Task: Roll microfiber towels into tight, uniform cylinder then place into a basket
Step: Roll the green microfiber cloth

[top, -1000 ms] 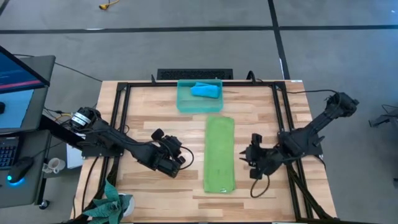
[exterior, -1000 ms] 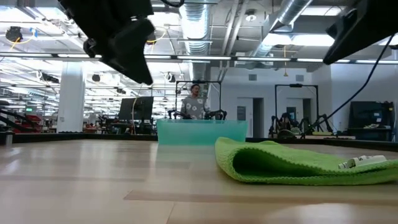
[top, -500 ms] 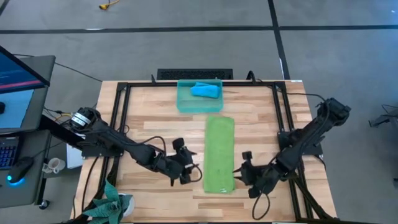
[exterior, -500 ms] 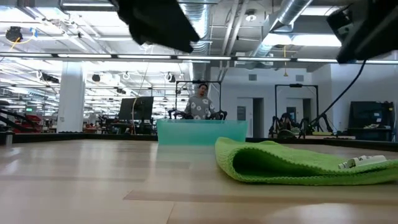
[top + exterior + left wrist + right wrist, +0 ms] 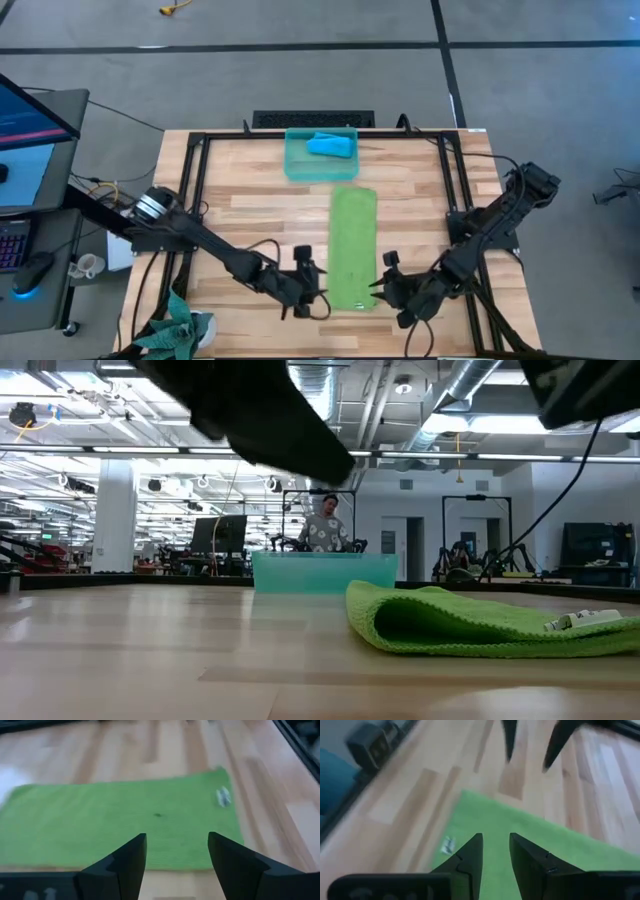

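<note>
My left tool (image 5: 312, 288) sits low at the near end of the table (image 5: 250, 200), just beside the left edge of the green towel (image 5: 353, 247), fingers part open with nothing between them; in my left wrist view the two dark fingers (image 5: 122, 862) frame the towel (image 5: 120, 822), which lies flat under them. My right tool (image 5: 385, 288) mirrors it on the towel's right edge, also near the close end, fingers part open with a narrow gap and holding nothing; my right wrist view looks down past them (image 5: 465, 857) onto the towel corner (image 5: 520, 840), with my left tool's fingertips (image 5: 510, 737) visible across the cloth. Green towel is laid out as a long strip running from the near table edge toward the basket (image 5: 320, 154), unrolled; the low view shows its near end folded over in a soft hump (image 5: 470, 620) with a small white tag (image 5: 585, 620) on it. Basket stands at the far middle of the table, and the blue towel (image 5: 331, 146) is already inside it, bundled. In the low view the basket (image 5: 325, 572) shows beyond the green cloth, and a person (image 5: 322, 528) stands in the room behind.
</note>
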